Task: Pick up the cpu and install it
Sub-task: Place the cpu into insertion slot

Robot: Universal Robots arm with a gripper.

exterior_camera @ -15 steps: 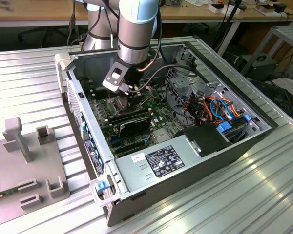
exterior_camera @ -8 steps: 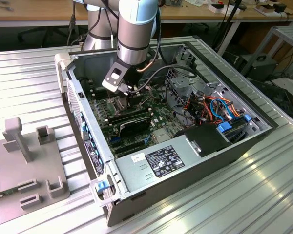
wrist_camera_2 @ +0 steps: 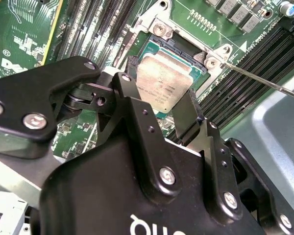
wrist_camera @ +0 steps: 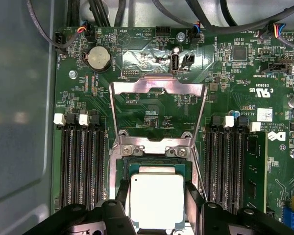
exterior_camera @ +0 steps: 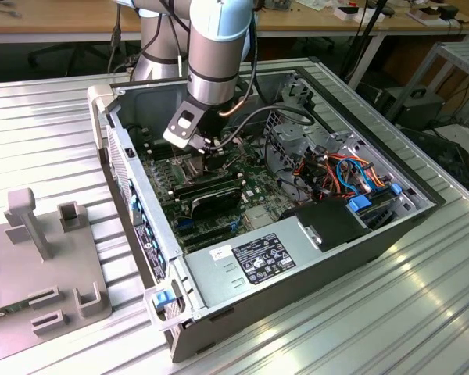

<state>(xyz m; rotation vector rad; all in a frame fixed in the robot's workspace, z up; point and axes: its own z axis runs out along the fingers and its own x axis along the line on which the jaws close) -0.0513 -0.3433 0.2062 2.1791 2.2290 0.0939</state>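
Note:
The cpu is a small square chip with a grey metal face. It sits between my two black fingers directly over the open socket of the green board. My gripper is shut on the cpu's two opposite edges. The chip looks level and lined up with the socket frame; I cannot tell whether it rests in it. The socket's metal load plate is swung open and tilts up off the board. In the exterior view the gripper reaches down into the computer case.
Memory slots flank the socket, with a green stick in one. A thin metal lever juts out beside the socket. In the case are cables and a power supply. A grey fixture stands at the exterior view's left.

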